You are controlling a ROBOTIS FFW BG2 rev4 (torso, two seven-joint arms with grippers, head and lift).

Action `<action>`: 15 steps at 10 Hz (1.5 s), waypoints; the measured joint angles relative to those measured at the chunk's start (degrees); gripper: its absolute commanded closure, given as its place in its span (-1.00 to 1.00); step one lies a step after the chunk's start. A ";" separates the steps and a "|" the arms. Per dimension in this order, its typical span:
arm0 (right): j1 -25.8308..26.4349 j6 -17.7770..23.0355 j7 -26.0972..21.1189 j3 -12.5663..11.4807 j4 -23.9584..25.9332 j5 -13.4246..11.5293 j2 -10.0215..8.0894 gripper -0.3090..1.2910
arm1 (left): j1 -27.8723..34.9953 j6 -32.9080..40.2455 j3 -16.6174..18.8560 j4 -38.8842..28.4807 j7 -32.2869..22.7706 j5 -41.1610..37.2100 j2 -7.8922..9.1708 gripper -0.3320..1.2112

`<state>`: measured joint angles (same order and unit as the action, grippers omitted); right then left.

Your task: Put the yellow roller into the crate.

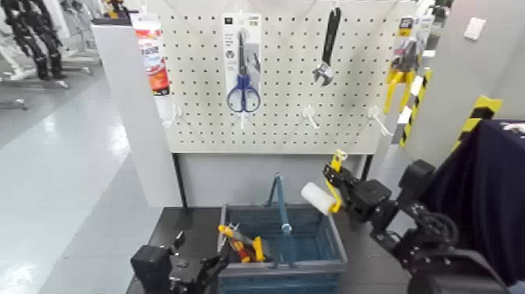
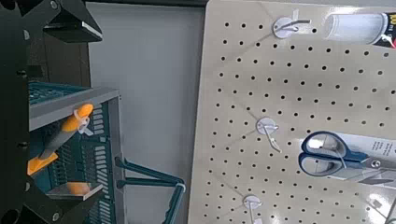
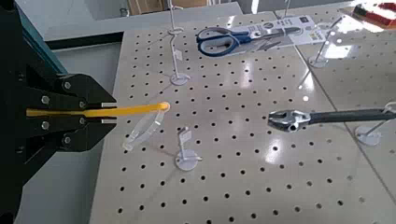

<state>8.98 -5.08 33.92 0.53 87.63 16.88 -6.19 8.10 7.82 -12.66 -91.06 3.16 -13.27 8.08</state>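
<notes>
Right end effector point(image 1: 332, 173) holds roller point(image 1: 317, 198) near crate's point(image 1: 339, 241) handle point(image 1: 282, 205).

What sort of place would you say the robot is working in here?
Probably a robotics lab or test room with a mock shop display: blister-packed scissors hang on a pegboard like retail stock, a shopping-style basket stands below, and black-and-yellow hazard tape shows behind.
</notes>
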 measured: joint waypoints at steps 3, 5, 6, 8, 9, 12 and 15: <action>-0.07 -1.65 -1.11 0.42 -5.62 4.52 0.09 0.84 | -0.09 0.04 -0.12 0.00 0.01 -0.06 0.00 -0.35; 0.36 -3.42 -2.33 1.12 -8.20 5.65 0.28 0.84 | -0.11 0.08 -0.16 0.00 0.00 -0.07 0.00 -0.35; 0.68 -4.26 -2.83 1.57 -9.16 6.05 0.32 0.84 | -0.11 0.09 -0.17 0.00 0.00 -0.08 0.00 -0.35; 1.31 -6.74 -4.13 2.62 -9.85 6.13 0.33 0.82 | -0.11 0.09 -0.17 0.00 0.00 -0.09 -0.03 -0.35; 1.44 -7.52 -4.64 2.99 -10.05 6.63 0.37 0.78 | -0.11 0.09 -0.14 0.00 0.00 -0.09 -0.08 -0.35; 1.47 -8.60 -4.49 3.24 -10.84 8.85 0.41 0.05 | -0.02 0.09 0.00 0.00 0.00 -0.09 -0.16 -0.35; 1.67 -9.51 -2.84 2.83 -10.17 7.50 0.31 -0.63 | 0.12 0.09 0.21 0.00 0.00 -0.09 -0.33 -0.35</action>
<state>10.65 -14.59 31.08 3.36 77.46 24.38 -5.88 8.22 7.91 -12.46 -91.05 3.16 -13.36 7.75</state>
